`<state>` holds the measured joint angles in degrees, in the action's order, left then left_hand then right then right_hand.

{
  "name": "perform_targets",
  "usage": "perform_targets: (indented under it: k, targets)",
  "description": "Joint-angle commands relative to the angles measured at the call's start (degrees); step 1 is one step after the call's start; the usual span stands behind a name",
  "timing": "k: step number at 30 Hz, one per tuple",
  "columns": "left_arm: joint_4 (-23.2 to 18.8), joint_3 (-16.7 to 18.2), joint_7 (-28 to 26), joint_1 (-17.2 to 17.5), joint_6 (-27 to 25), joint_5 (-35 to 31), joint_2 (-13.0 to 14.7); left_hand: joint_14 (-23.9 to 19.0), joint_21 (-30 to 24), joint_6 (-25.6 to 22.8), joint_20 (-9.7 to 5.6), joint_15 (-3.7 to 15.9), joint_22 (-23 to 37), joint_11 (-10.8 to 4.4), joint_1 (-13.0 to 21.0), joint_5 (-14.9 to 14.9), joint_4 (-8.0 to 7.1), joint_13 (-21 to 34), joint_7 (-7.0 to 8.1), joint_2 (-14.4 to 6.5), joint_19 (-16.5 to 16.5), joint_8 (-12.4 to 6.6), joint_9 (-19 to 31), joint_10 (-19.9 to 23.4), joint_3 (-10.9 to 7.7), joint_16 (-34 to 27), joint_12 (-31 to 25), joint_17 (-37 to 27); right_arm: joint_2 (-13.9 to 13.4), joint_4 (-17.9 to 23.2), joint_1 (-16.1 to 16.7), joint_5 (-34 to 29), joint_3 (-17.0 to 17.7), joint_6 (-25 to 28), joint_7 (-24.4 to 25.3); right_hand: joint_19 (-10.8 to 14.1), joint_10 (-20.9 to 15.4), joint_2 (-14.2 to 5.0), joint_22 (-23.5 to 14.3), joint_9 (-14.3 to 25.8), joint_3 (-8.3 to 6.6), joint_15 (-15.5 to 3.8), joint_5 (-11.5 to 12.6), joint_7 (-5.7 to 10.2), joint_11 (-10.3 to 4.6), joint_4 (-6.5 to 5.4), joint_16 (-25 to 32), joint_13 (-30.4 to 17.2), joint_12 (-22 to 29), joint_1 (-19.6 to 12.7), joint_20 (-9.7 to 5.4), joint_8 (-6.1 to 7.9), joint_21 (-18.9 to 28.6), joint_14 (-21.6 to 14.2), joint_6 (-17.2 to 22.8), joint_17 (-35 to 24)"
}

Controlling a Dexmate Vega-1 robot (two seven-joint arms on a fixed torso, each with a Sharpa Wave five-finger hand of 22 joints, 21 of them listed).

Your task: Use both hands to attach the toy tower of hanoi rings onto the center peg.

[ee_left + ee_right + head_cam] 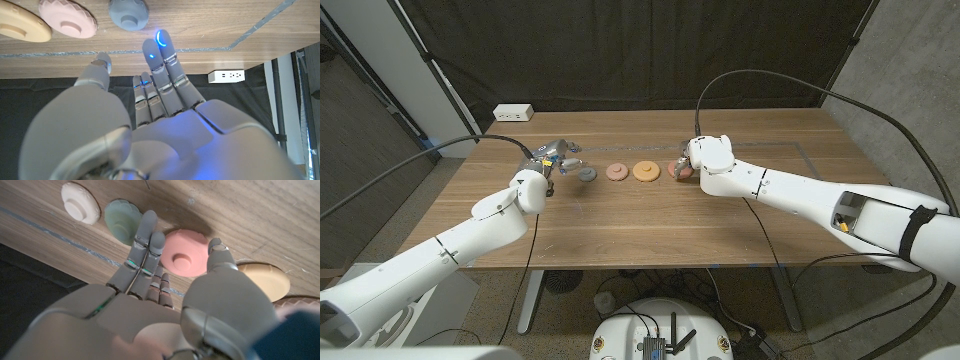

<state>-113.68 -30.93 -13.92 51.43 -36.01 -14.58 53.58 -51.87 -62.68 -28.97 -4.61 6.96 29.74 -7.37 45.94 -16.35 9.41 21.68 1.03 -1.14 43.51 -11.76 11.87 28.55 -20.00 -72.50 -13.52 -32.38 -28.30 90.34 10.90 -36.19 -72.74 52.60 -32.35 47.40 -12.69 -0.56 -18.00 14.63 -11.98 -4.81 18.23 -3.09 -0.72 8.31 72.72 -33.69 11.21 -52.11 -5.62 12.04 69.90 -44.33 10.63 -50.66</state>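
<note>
Grey ring (586, 172) beside left hand (556, 156)

A row of toy rings is seen on the brown wood-grain table (650, 215): a grey ring (587, 173), a dusty pink ring (616, 172), an orange-tan ring (645, 171) — and, in the right wrist view, a salmon-pink ring (186, 258), a pale green ring (121, 221) and a cream ring (80, 202). Both arms are cased in white; the left hand (150, 120) is grey, its fingertips (161, 40) lit blue. A white power strip (513, 113) is set against a black curtain (640, 50).

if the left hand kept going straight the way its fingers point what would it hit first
Most likely the right hand: the left hand points its fingers nearly level across the table, well above the rings. Depth is hard to judge, so it might pass slightly beside it.
</note>
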Motion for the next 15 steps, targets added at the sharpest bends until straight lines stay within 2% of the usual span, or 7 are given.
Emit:
perform_targets:
  k: [1, 15]
  targets:
    - [0.3, -0.2, 0.3, -0.2, 0.1, 0.1, 0.1, 0.2, -0.4, -0.7, -3.97, 5.55, 0.1, 0.08, -0.1, -0.3, -0.07, 0.2, -0.09, -0.6, -0.2, -0.07, 0.1, 0.6, 0.33, -0.3, 0.1, 0.0, 0.8, -2.3, -0.7, 1.5, -0.8, -0.5, 1.0, -0.2, -0.4, -0.52, 0.0, 0.0, 0.10, -7.66, 0.3, 0.16, -0.24, 0.14, 0.5, 0.0, 0.4, 0.1, -6.39, -0.05, 0.3, 0.5, 0.2, 0.0]
    - [0.8, 0.0, 0.0, 0.1, 0.7, 0.6, 0.0, 0.3, -0.8, -0.8, -3.96, 5.56, -0.3, 0.12, -0.1, -0.3, -0.07, 0.4, -0.09, -0.7, -0.4, -0.06, 0.1, 0.9, 0.39, -0.6, 0.1, 0.1, 1.4, -3.7, -1.9, 1.5, -2.7, -0.2, 0.7, -0.3, -0.8, -0.66, 0.1, -0.1, 0.16, -7.67, 0.3, 0.32, -0.32, 0.19, 0.8, -0.1, 0.6, 0.1, -6.39, 0.14, 0.9, 0.5, 0.5, 0.2]
